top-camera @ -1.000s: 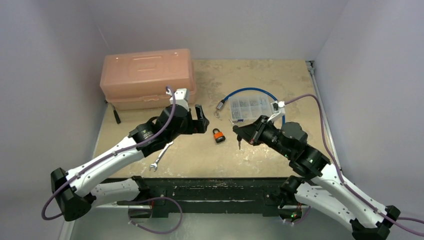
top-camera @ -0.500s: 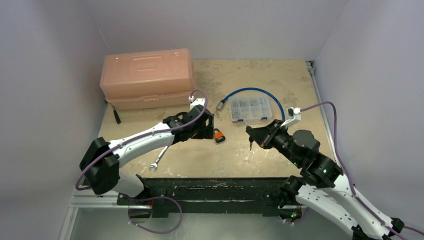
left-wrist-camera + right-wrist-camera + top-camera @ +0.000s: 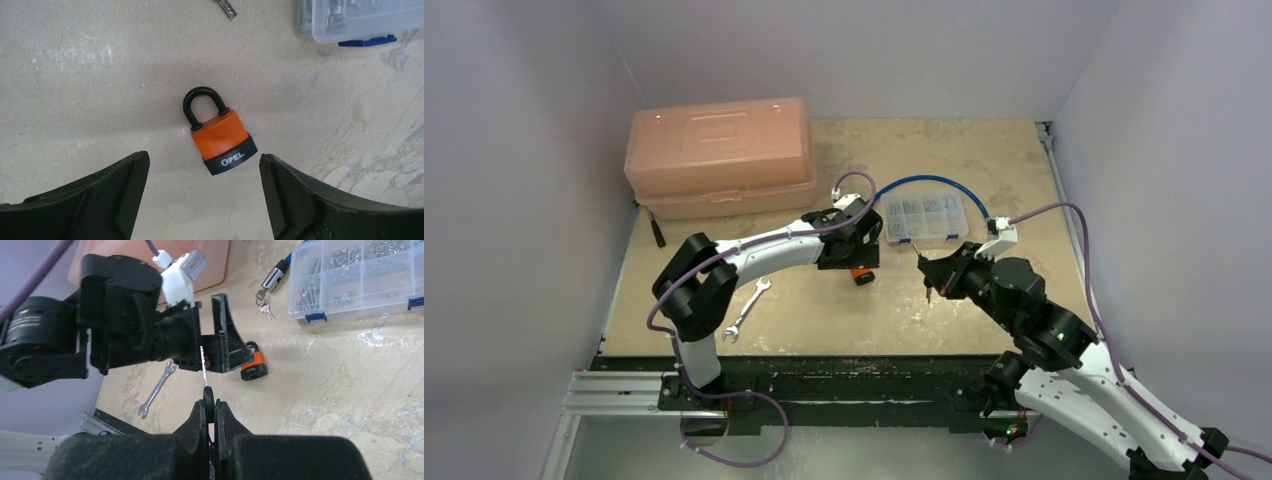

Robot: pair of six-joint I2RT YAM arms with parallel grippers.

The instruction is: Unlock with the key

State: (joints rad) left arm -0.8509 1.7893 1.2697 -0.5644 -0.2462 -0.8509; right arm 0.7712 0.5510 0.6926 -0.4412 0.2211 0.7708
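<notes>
1. Padlock with orange body, black shackle and black base lies flat on the beige table, centre of the top view. Shackle is seated in the body, and "OPEL" reads on the base.
2. Left gripper hangs over it with jaws wide apart. In the left wrist view the padlock sits mid-frame between the two black fingers, touching neither.
3. Right gripper is clamped on a small silver key, and the blade sticks out past the fingertips at the centre of the right wrist view.
4. Top view: the key is just right of centre, near the padlock but not touching it.
5. Salmon plastic toolbox is upper left. Clear compartment box of screws is upper centre-right, and a blue cable arcs above it in frame. Silver spanner is lower left of centre.
</notes>
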